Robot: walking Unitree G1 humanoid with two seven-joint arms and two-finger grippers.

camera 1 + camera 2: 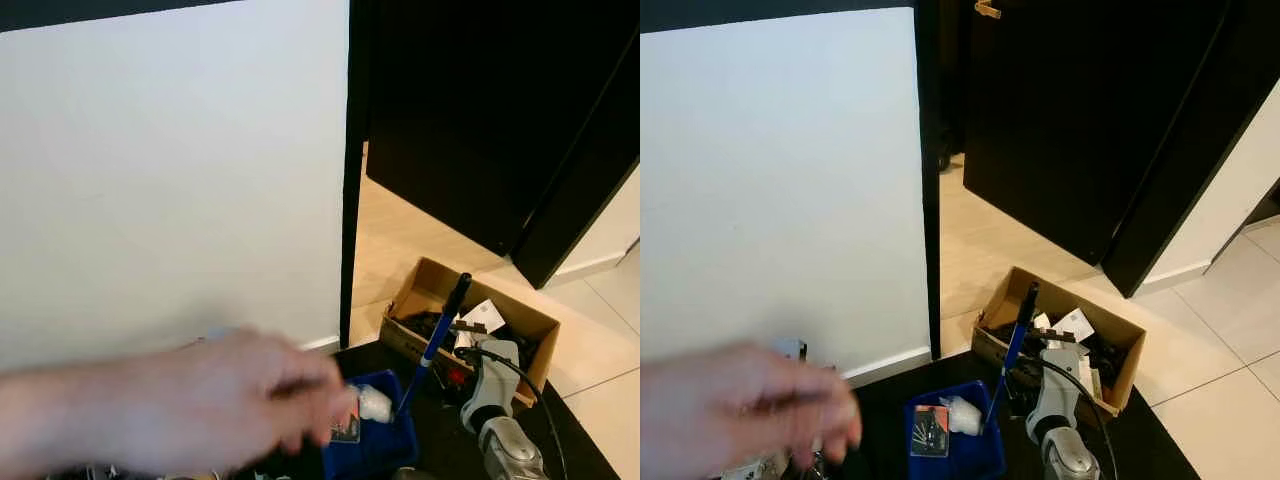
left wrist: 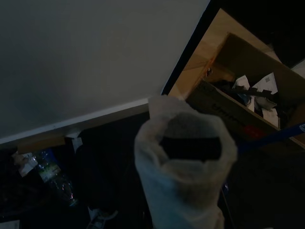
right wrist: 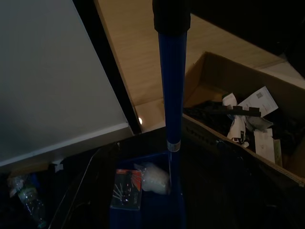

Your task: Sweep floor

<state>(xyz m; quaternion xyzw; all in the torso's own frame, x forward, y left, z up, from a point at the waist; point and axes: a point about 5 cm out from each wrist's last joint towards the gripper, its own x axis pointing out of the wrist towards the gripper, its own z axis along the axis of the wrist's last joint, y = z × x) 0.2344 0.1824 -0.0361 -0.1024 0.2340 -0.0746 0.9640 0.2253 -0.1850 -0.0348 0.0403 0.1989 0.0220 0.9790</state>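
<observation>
From my left eye, a person's hand (image 1: 220, 400) blurs across the foreground, on the far side of the blue dustpan (image 1: 375, 440) from the cardboard box (image 1: 520, 320). The dustpan sits on the dark floor just beside that box. Its blue handle (image 1: 435, 340) slants up toward the box rim, with my right arm (image 1: 495, 400) and right gripper (image 1: 462, 350) close alongside. I cannot tell whether that gripper is clamped on the handle or only near it.

The right eye shows the same layout. If I swing the handle now, I judge it could strike the hand or snag the box rim. Tilting the pan would spill what it has collected.

In the left wrist view, a pale tube-like wrapping (image 2: 183, 162) sits in front of the lens. I cannot tell whether my left gripper is open or closed. A plastic bottle (image 2: 52, 174) lies by the baseboard, well apart from the box.

The right wrist view looks along the handle. The dustpan holds a white crumpled wad (image 3: 155, 179) and a small packet (image 3: 126, 188). The box holds papers (image 3: 255, 102) and dark tangled items.
</observation>
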